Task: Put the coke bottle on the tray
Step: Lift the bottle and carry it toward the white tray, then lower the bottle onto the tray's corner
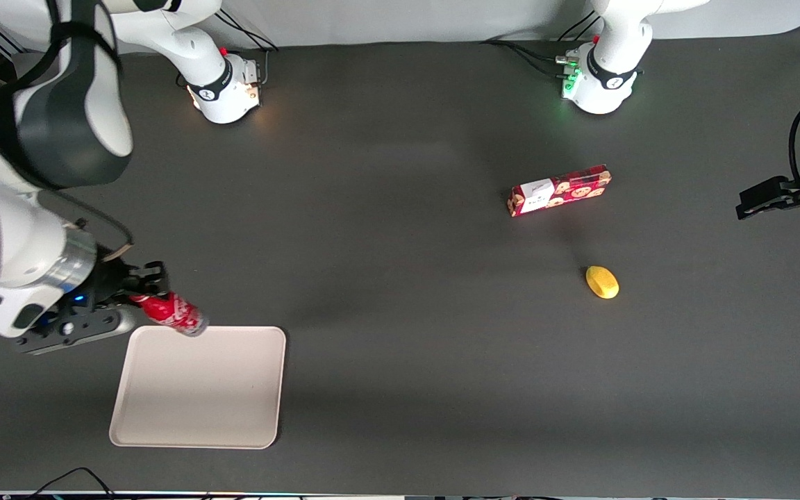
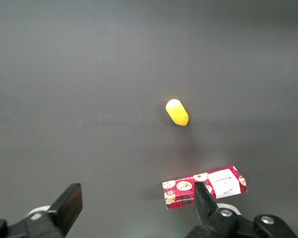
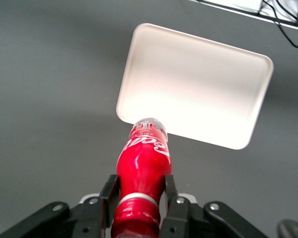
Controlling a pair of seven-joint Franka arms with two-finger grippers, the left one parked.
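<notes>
The small slim coke bottle (image 3: 141,178), with red label, white lettering and clear base, is held in the air, tilted, its base pointing down toward the tray's edge farthest from the front camera. We judge it a light, rigid plastic item; its smooth, rounded wall looks slippery, so a tilted hold could let it rotate or slide. The narrow upper body just below the cap seems the sensible place to take hold, and that is where we see it gripped.

The black two-finger claw (image 3: 140,194) of the right arm is clenched on the coke bottle, one finger on each side of the upper body. In the front view the claw (image 1: 137,292) hangs just beside the tray's corner at the working arm's end of the tabletop, with the bottle (image 1: 171,312) reaching out over the rim.

The large flat beige rectangular tray (image 1: 164,417), with rounded corners and a low rim, lies bare on the dark grey tabletop (image 1: 400,347). We judge the bottle not yet set down.

Well apart, toward the parked arm's end, lie a red rectangular cookie box (image 1: 560,190) and, nearer the front camera, a small yellow oval object (image 1: 602,282).
</notes>
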